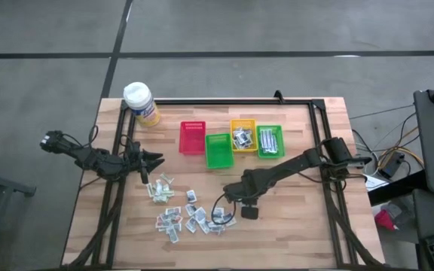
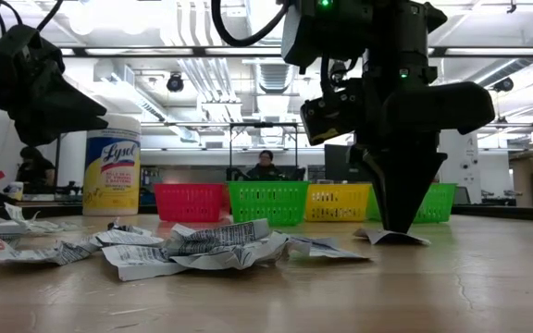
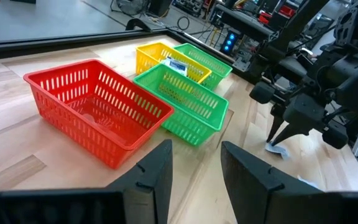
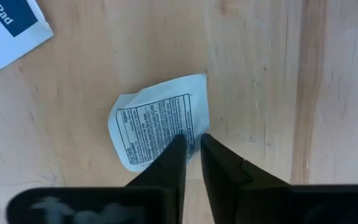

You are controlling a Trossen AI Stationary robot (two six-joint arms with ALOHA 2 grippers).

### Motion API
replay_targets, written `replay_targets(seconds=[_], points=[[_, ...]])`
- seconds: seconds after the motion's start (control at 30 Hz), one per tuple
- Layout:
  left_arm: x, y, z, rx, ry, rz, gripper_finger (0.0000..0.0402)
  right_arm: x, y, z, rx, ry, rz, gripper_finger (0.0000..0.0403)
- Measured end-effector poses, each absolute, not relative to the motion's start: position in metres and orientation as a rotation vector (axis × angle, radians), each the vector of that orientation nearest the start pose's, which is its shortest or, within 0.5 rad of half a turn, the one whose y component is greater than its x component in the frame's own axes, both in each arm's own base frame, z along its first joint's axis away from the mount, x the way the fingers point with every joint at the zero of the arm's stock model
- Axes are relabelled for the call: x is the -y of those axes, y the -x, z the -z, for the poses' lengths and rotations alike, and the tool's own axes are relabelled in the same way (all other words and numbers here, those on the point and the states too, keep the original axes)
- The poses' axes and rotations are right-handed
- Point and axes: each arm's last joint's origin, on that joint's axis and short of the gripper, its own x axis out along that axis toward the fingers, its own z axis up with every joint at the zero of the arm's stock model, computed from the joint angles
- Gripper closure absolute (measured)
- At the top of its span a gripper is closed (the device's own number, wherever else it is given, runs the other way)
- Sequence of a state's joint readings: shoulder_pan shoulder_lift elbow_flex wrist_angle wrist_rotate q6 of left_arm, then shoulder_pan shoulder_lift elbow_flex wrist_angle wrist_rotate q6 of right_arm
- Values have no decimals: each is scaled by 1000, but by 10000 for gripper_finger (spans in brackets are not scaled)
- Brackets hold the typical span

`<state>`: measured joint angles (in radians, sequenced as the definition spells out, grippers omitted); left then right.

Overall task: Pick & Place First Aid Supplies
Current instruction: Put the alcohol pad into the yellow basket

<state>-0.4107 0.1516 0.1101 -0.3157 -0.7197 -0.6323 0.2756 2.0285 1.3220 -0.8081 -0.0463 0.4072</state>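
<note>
You've got red bin (image 1: 192, 137), two green bins (image 1: 218, 150), yellow bin (image 1: 242, 135), white packet (image 4: 160, 121) with black print, dark fingers (image 4: 169, 163).

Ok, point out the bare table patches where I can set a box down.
Bare wood lies between the Lysol tub and the red bin, along the table front right of the packet pile, and right of the right gripper. Crowded: the bin row and the pile between the right gripper and the left gripper.
</note>
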Motion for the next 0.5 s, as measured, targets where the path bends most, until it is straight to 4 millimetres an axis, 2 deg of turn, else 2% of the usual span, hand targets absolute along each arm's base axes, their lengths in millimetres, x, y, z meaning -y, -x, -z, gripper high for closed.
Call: replay_targets(seconds=[0.2,0.5], points=[[19,-90,-162,-194,431,-387,271,-101,-353,-131,-1534,-150,51,392],[19,-90,-162,-194,431,-387,271,-92,-350,-139,-1552,-175,57,394]])
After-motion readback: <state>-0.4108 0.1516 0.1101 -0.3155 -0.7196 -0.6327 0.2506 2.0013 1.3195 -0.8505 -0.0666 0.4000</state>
